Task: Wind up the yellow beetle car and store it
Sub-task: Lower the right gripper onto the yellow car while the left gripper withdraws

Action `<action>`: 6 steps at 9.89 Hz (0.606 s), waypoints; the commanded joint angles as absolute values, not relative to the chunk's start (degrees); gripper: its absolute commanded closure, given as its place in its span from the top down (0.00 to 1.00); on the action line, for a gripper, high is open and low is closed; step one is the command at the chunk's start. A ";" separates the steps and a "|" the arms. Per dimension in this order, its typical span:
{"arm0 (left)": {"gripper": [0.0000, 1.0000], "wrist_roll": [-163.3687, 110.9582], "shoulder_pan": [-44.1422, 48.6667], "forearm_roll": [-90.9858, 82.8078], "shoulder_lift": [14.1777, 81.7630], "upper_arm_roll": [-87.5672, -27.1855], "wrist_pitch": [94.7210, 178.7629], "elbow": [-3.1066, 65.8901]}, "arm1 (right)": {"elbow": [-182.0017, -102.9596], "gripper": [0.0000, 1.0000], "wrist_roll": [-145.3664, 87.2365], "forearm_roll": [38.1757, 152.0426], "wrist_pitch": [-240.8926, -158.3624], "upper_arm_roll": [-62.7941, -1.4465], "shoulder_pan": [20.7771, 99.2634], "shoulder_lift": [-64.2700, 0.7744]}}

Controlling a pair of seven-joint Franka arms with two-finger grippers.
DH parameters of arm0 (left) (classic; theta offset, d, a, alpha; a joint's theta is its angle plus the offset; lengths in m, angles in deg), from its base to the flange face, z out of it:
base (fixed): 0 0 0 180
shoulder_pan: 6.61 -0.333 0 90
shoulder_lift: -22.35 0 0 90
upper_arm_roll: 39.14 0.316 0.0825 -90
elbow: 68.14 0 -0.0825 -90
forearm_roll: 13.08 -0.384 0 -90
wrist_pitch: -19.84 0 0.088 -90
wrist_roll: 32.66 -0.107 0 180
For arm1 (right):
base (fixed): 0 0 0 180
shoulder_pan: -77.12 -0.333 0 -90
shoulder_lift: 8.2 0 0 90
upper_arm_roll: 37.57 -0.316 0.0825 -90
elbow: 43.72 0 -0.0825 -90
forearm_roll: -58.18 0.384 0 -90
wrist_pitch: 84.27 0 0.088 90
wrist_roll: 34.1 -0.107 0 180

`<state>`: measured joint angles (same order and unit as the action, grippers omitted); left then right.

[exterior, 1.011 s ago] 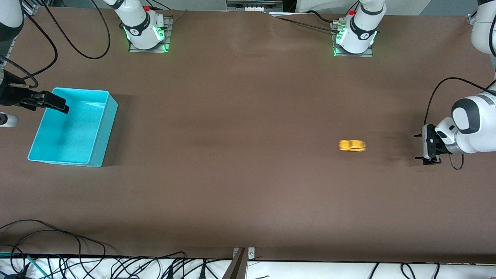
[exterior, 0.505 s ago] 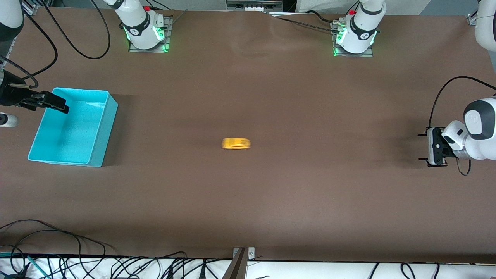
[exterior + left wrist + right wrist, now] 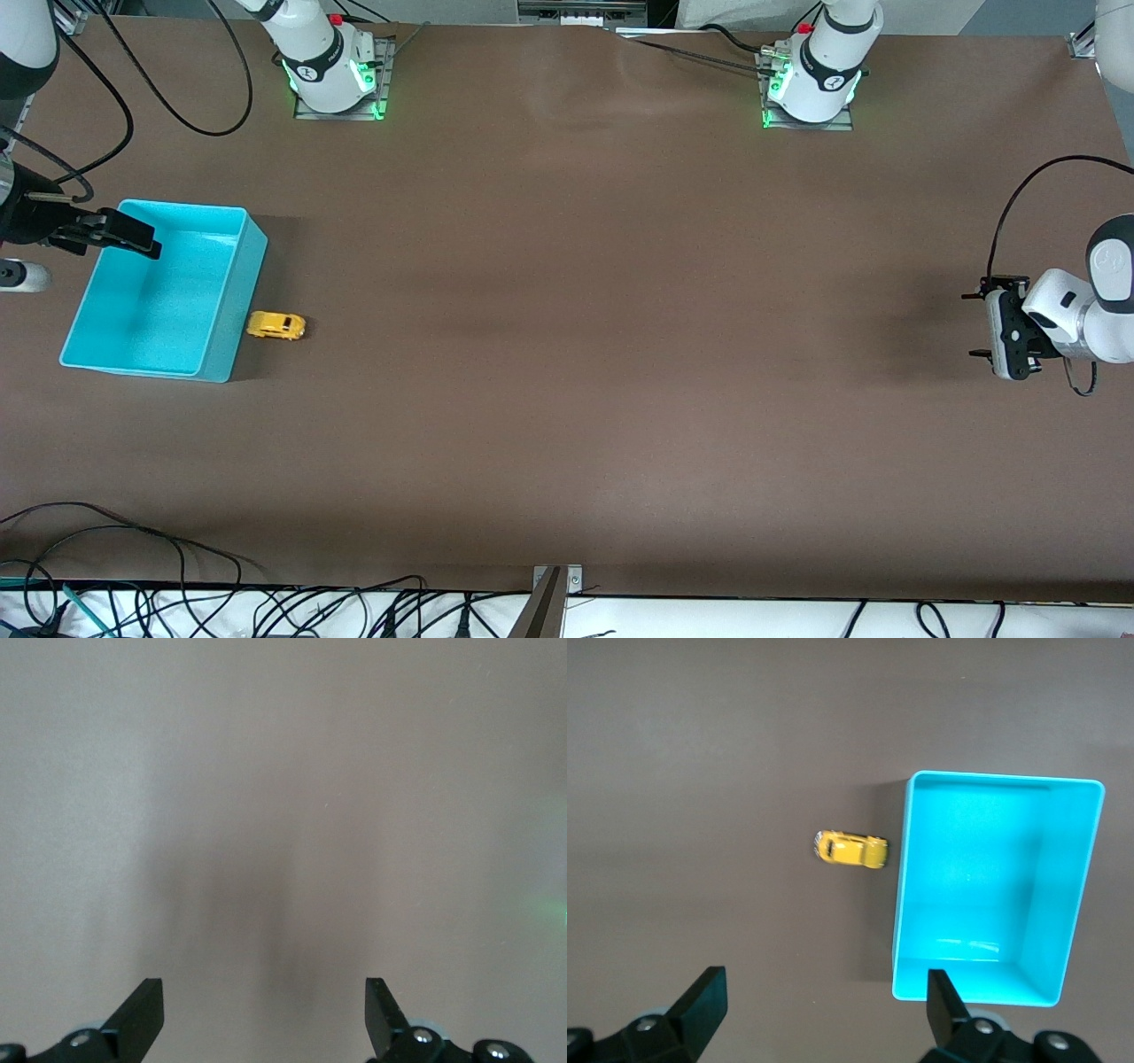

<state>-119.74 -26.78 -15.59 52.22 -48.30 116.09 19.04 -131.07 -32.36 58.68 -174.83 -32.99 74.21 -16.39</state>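
The yellow beetle car (image 3: pixel 275 325) stands on the brown table right beside the outer wall of the turquoise bin (image 3: pixel 223 301), on the side toward the left arm; whether they touch I cannot tell. In the right wrist view the car (image 3: pixel 850 850) sits next to the bin (image 3: pixel 902 886), which is empty. My right gripper (image 3: pixel 146 244) hangs open over the bin's rim at the right arm's end; it is empty (image 3: pixel 824 1001). My left gripper (image 3: pixel 977 323) is open and empty over bare table at the left arm's end (image 3: pixel 264 1005).
Both arms come in from the table's short ends. Loose black cables (image 3: pixel 133 567) and a metal bracket (image 3: pixel 549 594) lie along the edge nearest the front camera.
The car has rolled across the table from near my left gripper to the bin's side and stopped. My left gripper has drawn back toward its end of the table. The right arm waits.
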 commanded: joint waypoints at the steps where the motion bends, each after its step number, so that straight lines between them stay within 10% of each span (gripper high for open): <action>1: 1.00 -109.08 -22.19 -16.95 51.62 -48.28 107.16 12.57 | -131.35 1.00 -27.35 57.82 -174.80 -33.17 72.64 -18.03; 6: 1.00 -86.05 -16.63 -16.51 47.50 -50.37 104.13 10.25 | -138.53 1.00 8.17 58.52 -186.36 -33.17 71.32 -21.90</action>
<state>-91.67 -17.21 -15.59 49.60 -49.33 105.29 10.34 -135.00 -2.19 58.66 -182.10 -33.30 71.41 -21.86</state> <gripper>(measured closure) 0.000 0.000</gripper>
